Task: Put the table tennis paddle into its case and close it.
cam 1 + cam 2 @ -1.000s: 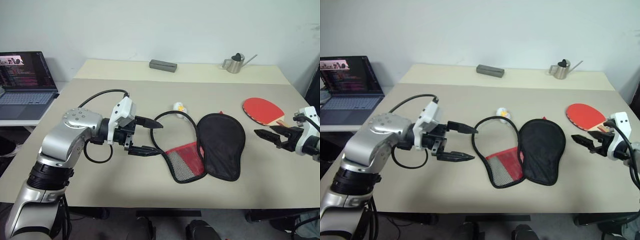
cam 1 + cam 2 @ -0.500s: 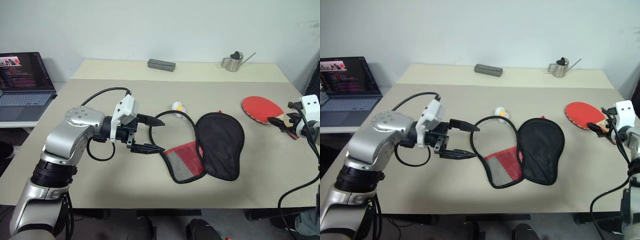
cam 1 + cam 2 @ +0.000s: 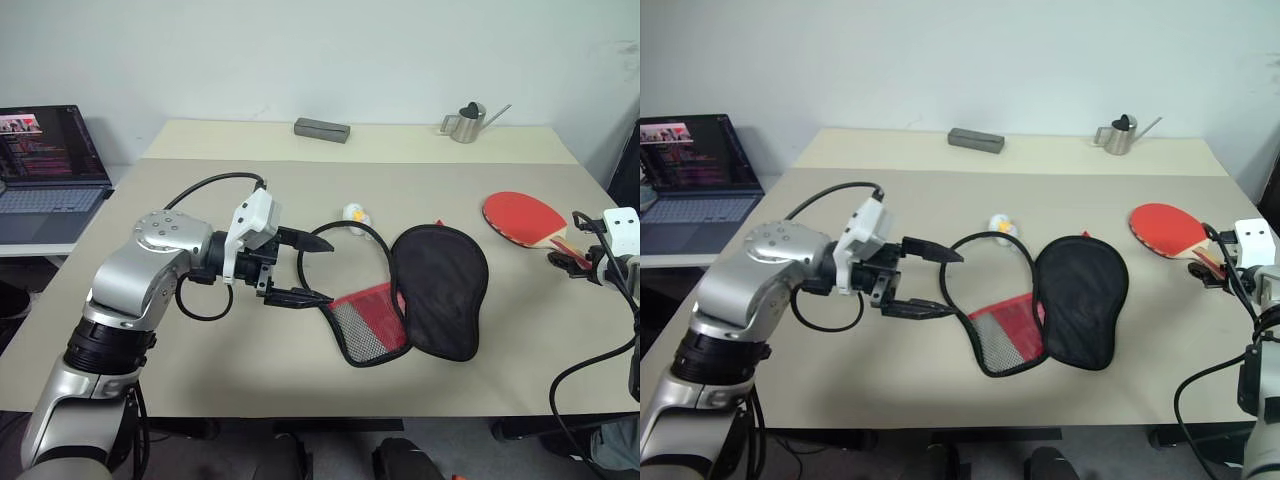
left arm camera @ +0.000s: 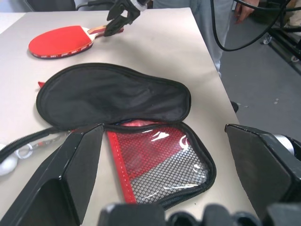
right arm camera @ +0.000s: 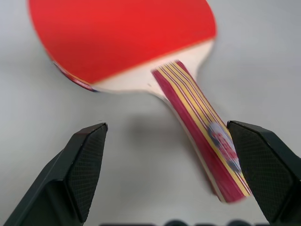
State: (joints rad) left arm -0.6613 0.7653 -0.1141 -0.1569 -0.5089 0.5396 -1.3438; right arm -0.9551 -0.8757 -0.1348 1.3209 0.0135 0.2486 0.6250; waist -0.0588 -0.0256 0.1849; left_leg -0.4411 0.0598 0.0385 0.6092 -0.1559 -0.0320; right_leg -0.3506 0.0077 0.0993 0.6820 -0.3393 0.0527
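Lying flat on the bench [image 3: 300,410] right of the unzipped case [image 3: 420,295], the paddle [image 3: 525,218] is sitting before the released right claw [image 5: 167,174], risking skidding if one finger is nudging the handle; left claw [image 3: 308,270] released, hovering beside the case.

paddle handle [image 3: 563,247]: butt end covered by the right claw [image 3: 580,262] in the head views; whether touched, cannot tell
paddle handle print [image 5: 221,140]: blurred, unreadable in the right wrist view
right claw fingers [image 5: 86,162]: cut off by the bottom edge of the right wrist view
left claw fingers [image 4: 80,165]: bases cut off by the bottom edge of the left wrist view
case [image 3: 440,290]: near edge of the red mesh half partly behind the left claw [image 3: 312,271] finger
white charm [image 3: 357,214]: too small to make out
laptop [image 3: 45,165]: cut off by the left edge; screen text too small to read
person's hand [image 4: 244,6]: cropped at the top edge of the left wrist view
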